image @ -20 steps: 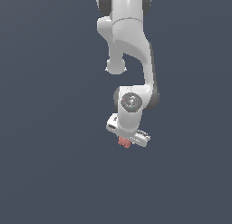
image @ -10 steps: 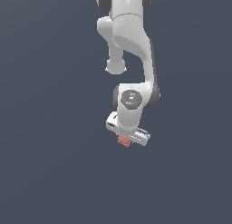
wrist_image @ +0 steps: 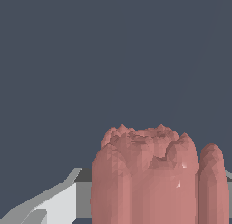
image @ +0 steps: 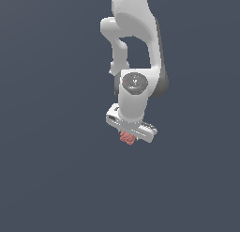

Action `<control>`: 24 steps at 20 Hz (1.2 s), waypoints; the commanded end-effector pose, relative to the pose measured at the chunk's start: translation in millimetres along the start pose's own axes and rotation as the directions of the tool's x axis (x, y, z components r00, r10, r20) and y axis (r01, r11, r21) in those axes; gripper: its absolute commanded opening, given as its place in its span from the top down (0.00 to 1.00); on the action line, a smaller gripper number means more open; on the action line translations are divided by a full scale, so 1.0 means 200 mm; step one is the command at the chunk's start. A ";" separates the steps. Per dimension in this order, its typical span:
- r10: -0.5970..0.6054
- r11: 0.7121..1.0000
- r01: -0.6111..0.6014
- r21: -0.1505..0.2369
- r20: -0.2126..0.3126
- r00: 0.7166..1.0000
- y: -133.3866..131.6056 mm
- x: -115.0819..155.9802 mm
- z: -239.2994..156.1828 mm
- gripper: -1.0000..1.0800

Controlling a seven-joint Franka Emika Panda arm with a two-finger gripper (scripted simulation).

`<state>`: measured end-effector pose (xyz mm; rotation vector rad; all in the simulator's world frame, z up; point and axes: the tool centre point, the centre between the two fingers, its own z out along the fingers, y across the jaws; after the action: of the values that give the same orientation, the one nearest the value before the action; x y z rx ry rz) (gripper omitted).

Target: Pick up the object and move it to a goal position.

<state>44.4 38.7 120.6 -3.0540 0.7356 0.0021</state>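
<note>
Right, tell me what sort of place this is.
Likely a bare simulated test scene, not a real room: flat, featureless dark grey-blue background, smoothly rendered white Panda arm, and a faceted, low-polygon salmon-pink object at the gripper.

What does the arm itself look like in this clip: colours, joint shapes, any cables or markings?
The white, smooth-shelled robot arm has rounded links with dark grey bands at the joints and a grey circular cap on the wrist. The white, blocky gripper has grey fingers. No cables or readable markings show.
</note>
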 end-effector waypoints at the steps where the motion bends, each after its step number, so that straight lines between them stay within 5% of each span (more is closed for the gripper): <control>1: 0.000 1.000 0.000 0.001 -0.001 1.000 0.02 0.00 -0.13 1.00; 24: 0.001 1.000 -0.001 0.000 -0.001 1.000 0.21 -0.03 -1.41 1.00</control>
<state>21.3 3.9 390.2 -3.0531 0.7375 -0.0026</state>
